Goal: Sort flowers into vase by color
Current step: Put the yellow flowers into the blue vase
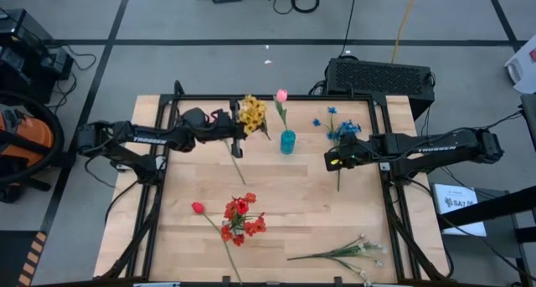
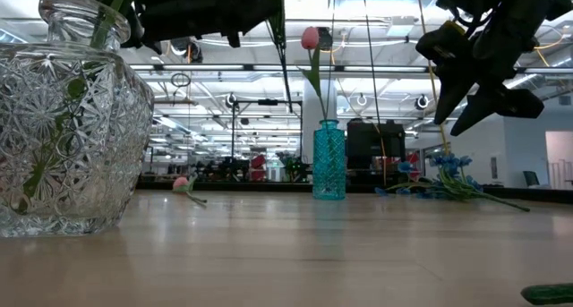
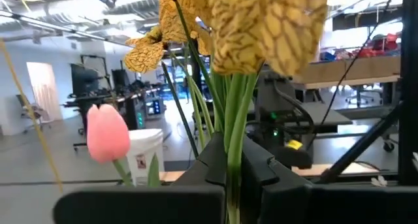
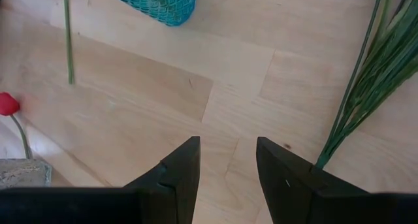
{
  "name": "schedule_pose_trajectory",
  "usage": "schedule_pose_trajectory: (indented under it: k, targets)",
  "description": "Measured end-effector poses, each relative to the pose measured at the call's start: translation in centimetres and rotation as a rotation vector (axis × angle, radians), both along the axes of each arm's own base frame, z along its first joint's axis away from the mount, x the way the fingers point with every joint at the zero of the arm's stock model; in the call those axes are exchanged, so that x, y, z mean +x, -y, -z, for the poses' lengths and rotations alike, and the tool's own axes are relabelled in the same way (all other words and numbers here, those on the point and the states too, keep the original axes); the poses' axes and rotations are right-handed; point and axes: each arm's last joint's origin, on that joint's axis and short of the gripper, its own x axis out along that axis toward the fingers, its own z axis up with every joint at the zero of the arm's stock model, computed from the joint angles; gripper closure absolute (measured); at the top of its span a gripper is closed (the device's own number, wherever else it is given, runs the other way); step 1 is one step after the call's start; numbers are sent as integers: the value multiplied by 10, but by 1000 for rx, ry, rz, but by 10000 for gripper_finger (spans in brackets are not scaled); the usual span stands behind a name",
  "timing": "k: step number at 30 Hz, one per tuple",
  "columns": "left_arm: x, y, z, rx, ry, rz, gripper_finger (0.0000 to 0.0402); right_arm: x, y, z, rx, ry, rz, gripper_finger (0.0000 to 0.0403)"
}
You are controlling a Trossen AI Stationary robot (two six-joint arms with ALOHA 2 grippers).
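Observation:
My left gripper reaches in from the table's left and is shut on the yellow bunch, held high over the far left of the table. A blue vase beside it holds a pink tulip upright. Blue sprays lie on the table at the far right. My right gripper hovers open just beside their stems, with nothing between its fingers. Red flowers stand in a cut-glass vase and a red tulip lies near the front. White blooms lie at the front right. My left gripper pinches the yellow bunch's green stems between its two fingers, a little below the blooms. The fingers come in about level from the table's left, across the stems. The bunch stands roughly upright, and its long stem hangs below the fingers, clear of the table.
A cut-glass vase with green stems in it stands close to the low camera at the near left. A black box sits beyond the far edge. Bare wood lies between the blue vase and the red flowers.

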Motion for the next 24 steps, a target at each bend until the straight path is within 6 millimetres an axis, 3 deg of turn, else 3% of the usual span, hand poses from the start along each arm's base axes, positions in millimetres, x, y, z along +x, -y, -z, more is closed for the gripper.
schedule_pose_trajectory:
  k: [9,14,18,24]
  targets:
    - [10,-2,-3,3,144,14,392,0,0,0,-1,5,0,261]
    - [24,-8,10,-16,112,10,392,0,0,0,-1,6,0,261]
    - [27,-15,0,6,188,-6,392,0,0,0,-1,7,0,261]
    - [39,-20,3,-11,151,-3,392,0,0,0,-1,6,0,261]
